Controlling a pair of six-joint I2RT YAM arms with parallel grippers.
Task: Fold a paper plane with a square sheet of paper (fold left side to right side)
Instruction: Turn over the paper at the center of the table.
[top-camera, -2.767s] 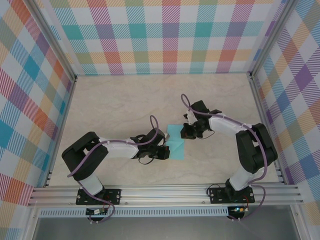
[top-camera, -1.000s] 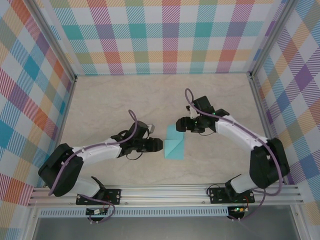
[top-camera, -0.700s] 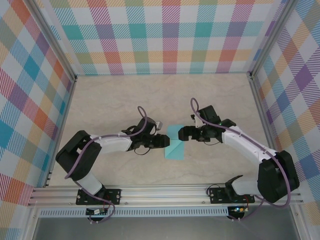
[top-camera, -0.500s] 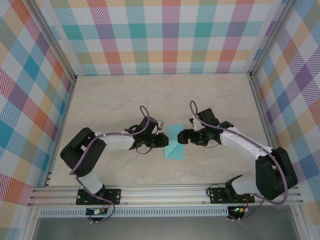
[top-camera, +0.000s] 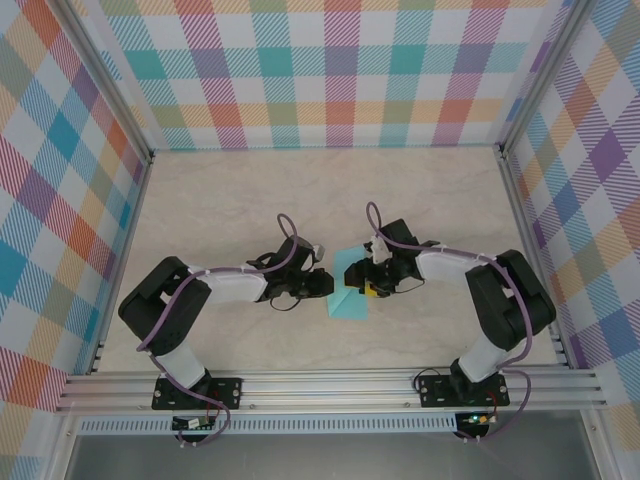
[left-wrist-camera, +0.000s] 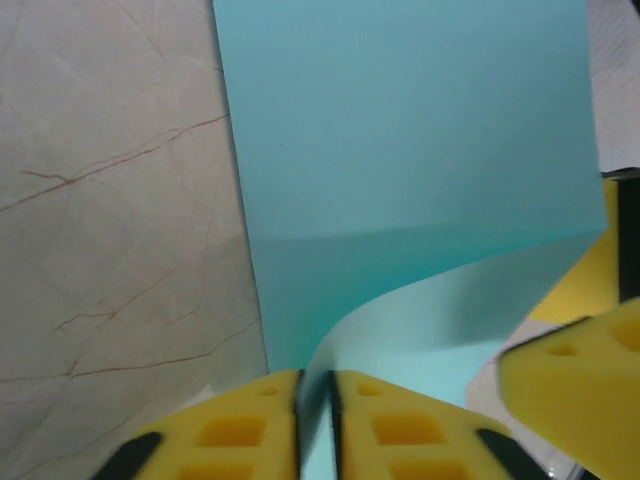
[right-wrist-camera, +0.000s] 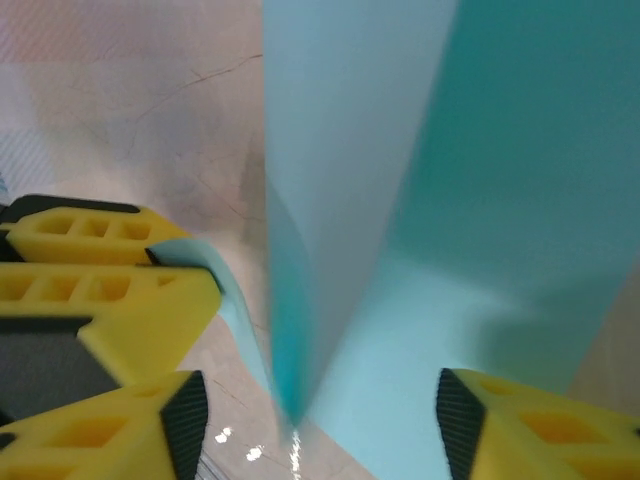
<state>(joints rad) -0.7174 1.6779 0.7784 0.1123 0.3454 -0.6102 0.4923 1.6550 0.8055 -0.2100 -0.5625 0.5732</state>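
Paper (top-camera: 347, 308) lay at the middle of the table (top-camera: 230, 200), its left edge lifted and curling over. The left gripper (left-wrist-camera: 316, 390) was clamped on that edge. The right gripper (right-wrist-camera: 320, 400) stood apart, straddling the raised flap. Step: left-to-right fold, part done. Next move likely needs the right gripper closed on the flap, then the left one opened.

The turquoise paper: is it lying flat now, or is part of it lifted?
Partly lifted. The paper's left edge curls up off the table, pinched in the left tool; the far part lies on it.
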